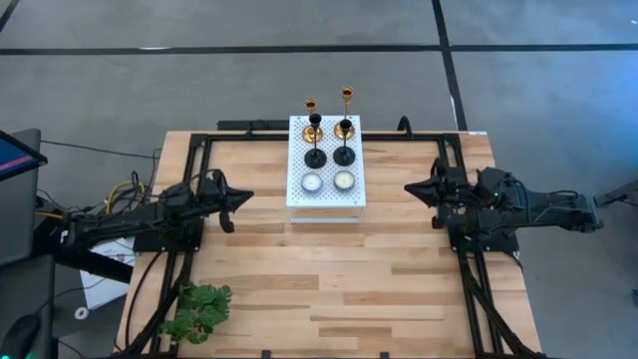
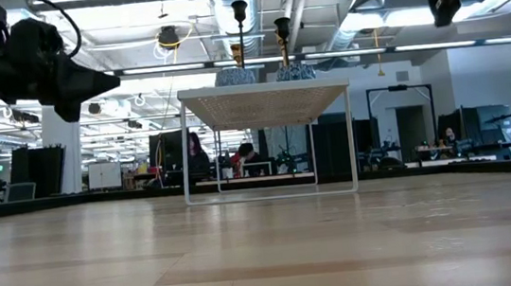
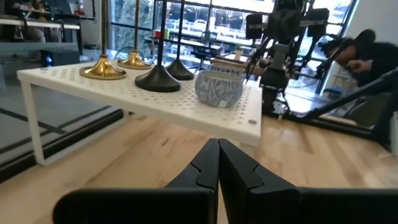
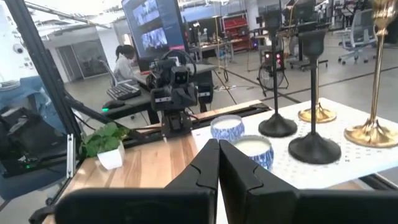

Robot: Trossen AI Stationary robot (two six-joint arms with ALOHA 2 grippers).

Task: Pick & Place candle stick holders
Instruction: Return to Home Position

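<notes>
The wooden table had a white shelf at its far edge, with four holders on the shelf's far half. The left gripper and right gripper hung beside it, pinched closed and empty. I think they should go home slowly, well clear of the shelf.

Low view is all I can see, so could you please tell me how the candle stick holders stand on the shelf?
Observer: From above, the white shelf holds two gold holders in the back row and two black holders right before them.
Operator: Thanks. Are the grippers free?
Observer: Left gripper and right gripper are shut, empty, flanking the shelf.
Operator: Anything else nearby?
Observer: A green plant, on the left gripper's side, well away from the shelf.
</notes>
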